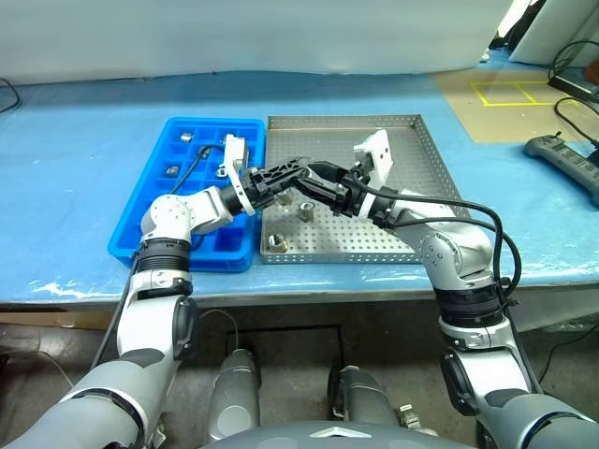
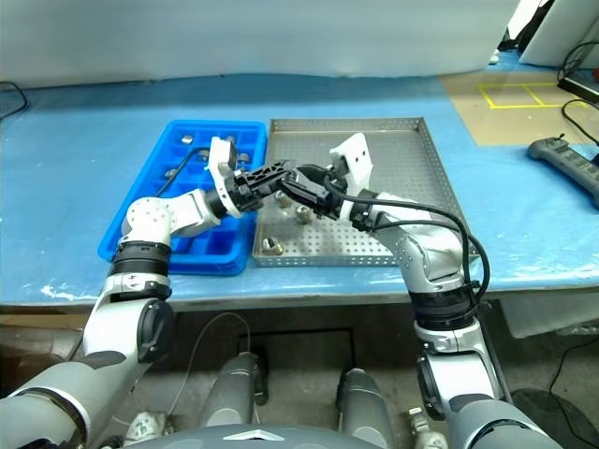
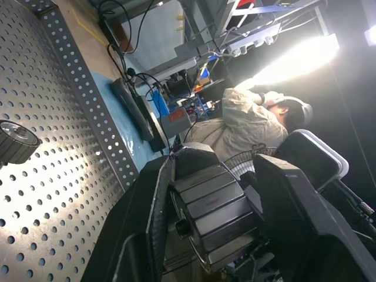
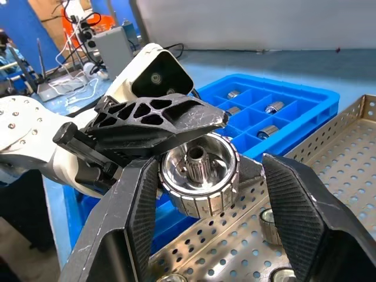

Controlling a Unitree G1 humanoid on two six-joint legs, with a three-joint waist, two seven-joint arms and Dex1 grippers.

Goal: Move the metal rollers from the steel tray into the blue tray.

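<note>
Right, head views first: both arms meet above the near left part of the steel tray (image 1: 426, 187), close to its edge with the blue tray (image 1: 150, 210). Left gripper (image 1: 298, 169) points across to the robot's right, right gripper (image 1: 301, 181) points left, and the tips overlap in mid-air. Small silver roller (image 2: 284, 175) sits between them, off the tray floor. Three more rollers on the steel tray below: one under the grippers (image 1: 305, 208), one at the near left corner (image 1: 277, 241), one beside the left gripper (image 1: 279, 198). Blue tray lies just left of the steel tray, touching along the long side, with several rollers (image 1: 186, 137) in its far compartments. Both trays sit on a blue table cover (image 1: 84, 140). A handheld controller (image 1: 562, 154) lies far right.

Left wrist view: left fingers (image 3: 150, 205) clamped on the held roller, gripping its ribbed side from both sides. One loose roller (image 3: 14, 141) lies on the perforated floor, well apart. A person in a beige jacket (image 3: 244, 126) sits beyond the tray wall.

Right wrist view: right fingers (image 4: 138, 217) stand apart, one on each side of the held roller (image 4: 200, 173), gaps visible, not touching it. The left gripper's black finger (image 4: 153, 120) lies across the roller's top. Blue tray behind, rollers (image 4: 274, 107) in its cells.
</note>
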